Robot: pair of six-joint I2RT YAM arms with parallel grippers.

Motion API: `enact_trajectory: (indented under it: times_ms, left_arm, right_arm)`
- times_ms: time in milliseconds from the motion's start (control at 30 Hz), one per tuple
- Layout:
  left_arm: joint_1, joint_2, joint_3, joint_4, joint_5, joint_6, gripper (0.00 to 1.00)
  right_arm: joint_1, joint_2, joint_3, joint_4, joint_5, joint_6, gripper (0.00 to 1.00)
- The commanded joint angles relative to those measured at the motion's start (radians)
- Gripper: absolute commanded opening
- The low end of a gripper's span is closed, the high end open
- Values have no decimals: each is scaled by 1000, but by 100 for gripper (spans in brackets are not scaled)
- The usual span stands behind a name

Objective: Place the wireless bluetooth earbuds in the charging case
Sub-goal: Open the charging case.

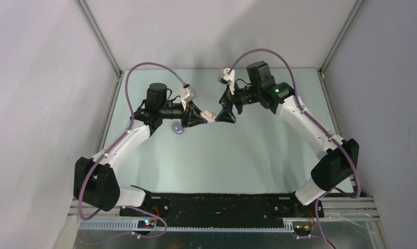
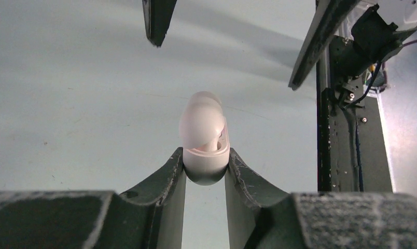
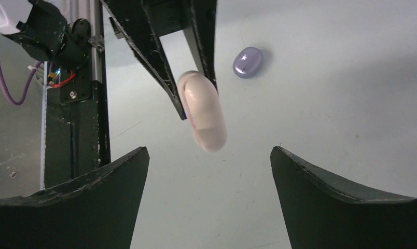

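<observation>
**Charging case (image 1: 210, 113) gripped mid-air over pale green table (image 1: 222, 166)**

Left of centre, a lilac disc (image 1: 179, 129) lies on the surface. Just beyond, the left gripper (image 1: 200, 119) clamps the case; the right gripper (image 1: 226, 115) faces it, jaws wide apart. Grey walls (image 1: 40, 78) enclose everything.

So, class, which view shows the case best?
Left wrist: the case sits centred and close, clamped in the left pincer. Right wrist shows its side, partly behind a finger; top shows only a pale speck.
</observation>
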Motion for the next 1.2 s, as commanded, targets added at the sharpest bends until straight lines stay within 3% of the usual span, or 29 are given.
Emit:
enact_trajectory:
  times_ms: [0,300,600,833,1167]
  left_arm:
    - [6,-54,42,-53,43,113,0]
    - [2,-68,75,-167,36,229,0]
    - [1,-70,77,-167,36,238,0]
    - [0,-73,79,-169,35,241,0]
    - [1,-71,77,-164,36,237,0]
  right_arm:
    - [47,-21,10,11,16,-45,92]
    - [51,28,33,38,59,-33,88]
    - [70,47,40,19,39,-54,87]
    - [70,71,56,57,117,-23,86]
    - [14,95,103,69,124,16,85]
